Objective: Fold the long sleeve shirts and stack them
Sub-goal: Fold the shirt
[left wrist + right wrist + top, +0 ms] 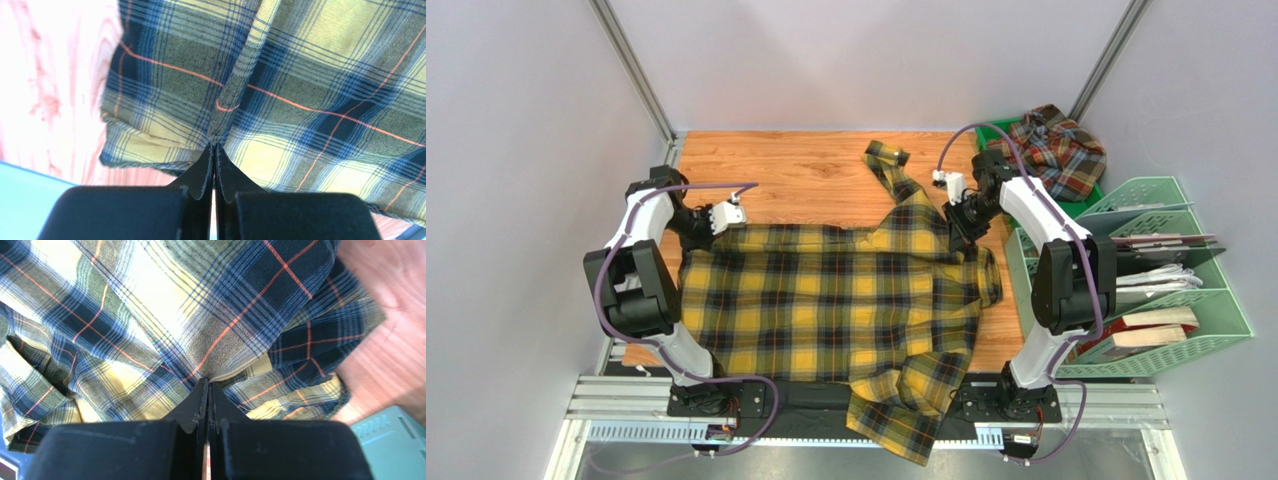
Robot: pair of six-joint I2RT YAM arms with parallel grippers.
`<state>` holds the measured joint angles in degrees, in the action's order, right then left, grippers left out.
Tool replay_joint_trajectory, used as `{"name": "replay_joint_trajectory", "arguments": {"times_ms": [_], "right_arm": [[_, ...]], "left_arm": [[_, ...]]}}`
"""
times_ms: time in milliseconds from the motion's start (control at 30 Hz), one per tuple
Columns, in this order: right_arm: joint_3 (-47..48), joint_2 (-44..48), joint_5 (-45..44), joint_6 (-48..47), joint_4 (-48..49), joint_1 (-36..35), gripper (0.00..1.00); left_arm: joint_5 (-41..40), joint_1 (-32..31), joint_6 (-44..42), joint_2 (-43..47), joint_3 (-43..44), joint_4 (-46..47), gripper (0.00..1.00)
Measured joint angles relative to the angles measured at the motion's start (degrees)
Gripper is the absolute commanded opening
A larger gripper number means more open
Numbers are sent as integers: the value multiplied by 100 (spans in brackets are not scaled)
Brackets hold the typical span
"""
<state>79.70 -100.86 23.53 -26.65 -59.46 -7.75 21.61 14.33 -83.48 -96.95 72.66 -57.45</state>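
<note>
**A:** Where was the yellow shirt [846, 300]?

**B:** I saw it spread flat across the middle of the table [796, 165]. One sleeve ran up toward 12 o'clock, and the other hung over the near edge at 6 o'clock.

**A:** And your grippers?

**B:** Both were pinched tight on it. My left gripper [214, 150] had its jaws pressed together on a raised ridge of cloth at the shirt's 10 o'clock corner. My right gripper [206, 385] was clamped on a bunched fold at the 2 o'clock corner, near the shoulder.

**A:** The red shirt [1056, 150]?

**B:** It lay crumpled at 2 o'clock, off the table, on the green tray [999, 127] and apart from the yellow one. A green rack [1201, 310] stood at 3 o'clock.
</note>
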Motion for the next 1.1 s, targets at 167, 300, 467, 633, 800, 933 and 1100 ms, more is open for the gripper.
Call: {"name": "replay_joint_trajectory", "arguments": {"times_ms": [167,300,467,633,800,933,1100], "right_arm": [[85,-44,4,-90,-181,4,0],[-26,-243,-2,-181,-267,4,0],[68,-706,55,-457,-826,2,39],[595,-791,214,-509,-1419,129,40],[925,-850,225,-68,-1279,310,35],[944,-1279,118,339,-1047,289,35],[942,-1926,-7,680,-793,179,34]], "left_arm": [[-46,-2,28,15,-79,-166,0],[-153,-4,42,13,-372,-216,8],[-334,2,153,-13,-492,-446,29],[-98,2,527,-90,343,-1082,39],[254,-13,1329,-166,1051,-994,36],[221,-39,1915,-664,1176,-848,36],[-74,-59,2428,-1272,1110,-741,29]]}}
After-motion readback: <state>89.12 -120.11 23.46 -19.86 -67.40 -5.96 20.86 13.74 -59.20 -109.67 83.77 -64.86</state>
